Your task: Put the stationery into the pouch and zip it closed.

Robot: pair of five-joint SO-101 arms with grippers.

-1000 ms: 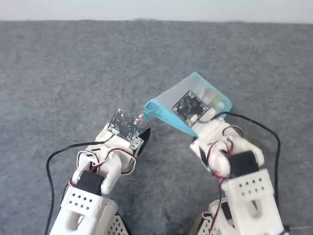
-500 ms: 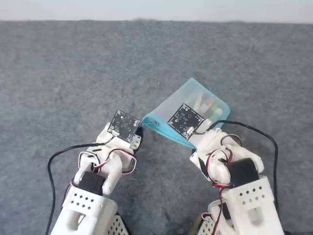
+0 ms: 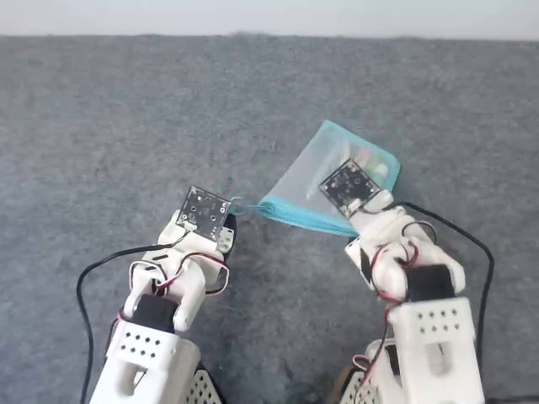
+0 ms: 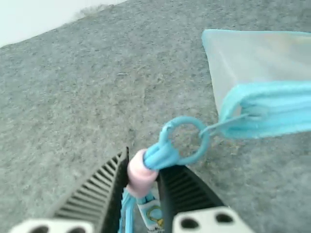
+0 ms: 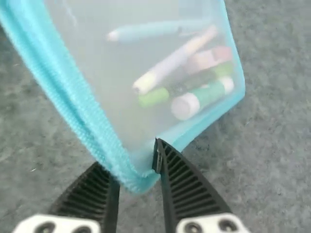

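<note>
Two holds are set: your left gripper pinches the zipper pull between closed fingers; your right gripper clamps the opposite corner of the pouch. Its zipper edge is held up off the surface, pens inside, zipper line running straight between both grippers.

The gap between the left gripper's jaws is filled by the zipper pull, and just ahead of their tips its ring and the pouch's zipped edge block the way. The right gripper's jaws are taken up by a pouch corner, with the pen-filled body ahead of them. Flat grey mat lies to the outer side of each pair, giving room to pass.
</note>
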